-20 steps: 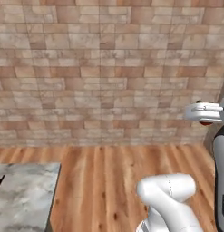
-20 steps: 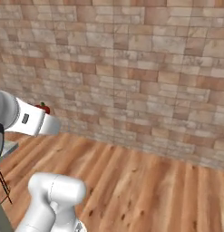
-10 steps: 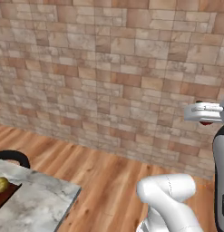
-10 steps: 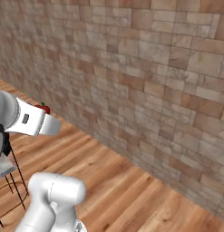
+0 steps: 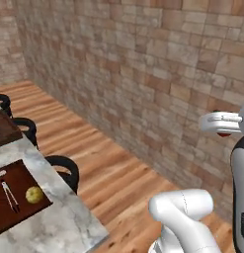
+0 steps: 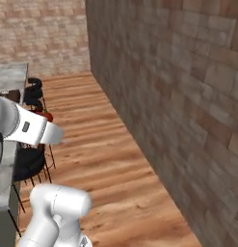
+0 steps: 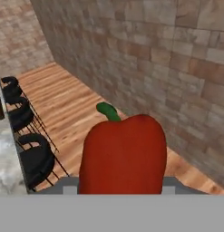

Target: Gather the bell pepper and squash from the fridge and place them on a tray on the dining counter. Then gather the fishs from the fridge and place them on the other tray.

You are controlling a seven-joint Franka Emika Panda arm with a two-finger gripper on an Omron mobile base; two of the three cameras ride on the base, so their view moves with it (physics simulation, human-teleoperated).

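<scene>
- Here the claw (image 7: 120, 192) grips a red bell pepper (image 7: 123, 156), green stem up, held off the wood floor (image 5: 101, 168) beside the brick wall (image 5: 143, 74).
- Squash (image 5: 34, 194) sits on a dark tray (image 5: 20, 183) on the marble dining counter (image 5: 59, 222), next to tongs (image 5: 10, 195).
- Black stools (image 5: 64, 168) line the counter's edge.

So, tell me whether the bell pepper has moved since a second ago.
Yes. The bell pepper has swung left with the turning base: the brick wall has slid right past it, and the dining counter has come in at the left.
</scene>
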